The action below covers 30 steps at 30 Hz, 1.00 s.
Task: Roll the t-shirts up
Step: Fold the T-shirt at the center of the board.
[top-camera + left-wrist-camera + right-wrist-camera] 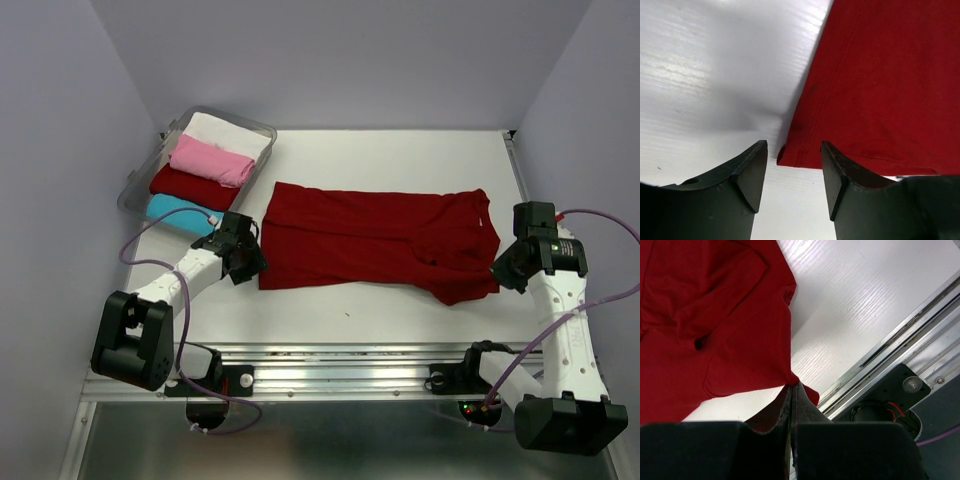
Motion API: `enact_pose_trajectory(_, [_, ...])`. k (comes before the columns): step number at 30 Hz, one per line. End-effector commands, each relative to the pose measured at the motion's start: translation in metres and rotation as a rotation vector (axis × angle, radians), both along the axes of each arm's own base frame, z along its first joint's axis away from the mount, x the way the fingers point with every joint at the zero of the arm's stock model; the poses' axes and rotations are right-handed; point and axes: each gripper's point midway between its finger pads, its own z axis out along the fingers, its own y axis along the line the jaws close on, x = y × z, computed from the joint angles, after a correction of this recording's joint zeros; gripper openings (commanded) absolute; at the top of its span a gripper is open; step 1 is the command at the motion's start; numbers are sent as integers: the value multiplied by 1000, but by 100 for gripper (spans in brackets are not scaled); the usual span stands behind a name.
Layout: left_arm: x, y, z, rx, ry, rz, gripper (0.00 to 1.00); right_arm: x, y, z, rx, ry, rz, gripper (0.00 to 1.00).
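Dark red t-shirt [370, 240] lies spread flat across mid table [400, 150]. L gripper [793, 150] has its jaws apart over a hem corner, nothing held. R gripper [791, 390] is clenched on the shirt's sleeve-end edge. To roll well, I'd say: pinch the hem corner fully, keep cloth taut.

Far left, bin [146, 166] of folded t-shirts [212, 160]; spread t-shirt [370, 240] between left pincer [254, 267] and right pincer [497, 271].

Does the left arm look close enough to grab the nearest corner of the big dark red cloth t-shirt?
Probably yes. The left gripper is open right by the corner of the dark red cloth t-shirt, and only bare white table shows around it, with nothing in the way.
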Motion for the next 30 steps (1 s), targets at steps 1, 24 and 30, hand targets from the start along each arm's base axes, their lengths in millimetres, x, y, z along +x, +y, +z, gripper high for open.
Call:
enact_pose_trajectory(1, [-8,3,-5,-8,8,49,58,5,0,4,-11,-37,17,1])
enact_pose_trajectory(24, [-36,-7,-32,-17,61,50,39,12,1,4,-6,-39,31,1])
enact_pose_trajectory(30, [-28,-5,-36,14,52,48,8,11,1,4,-6,-38,27,1])
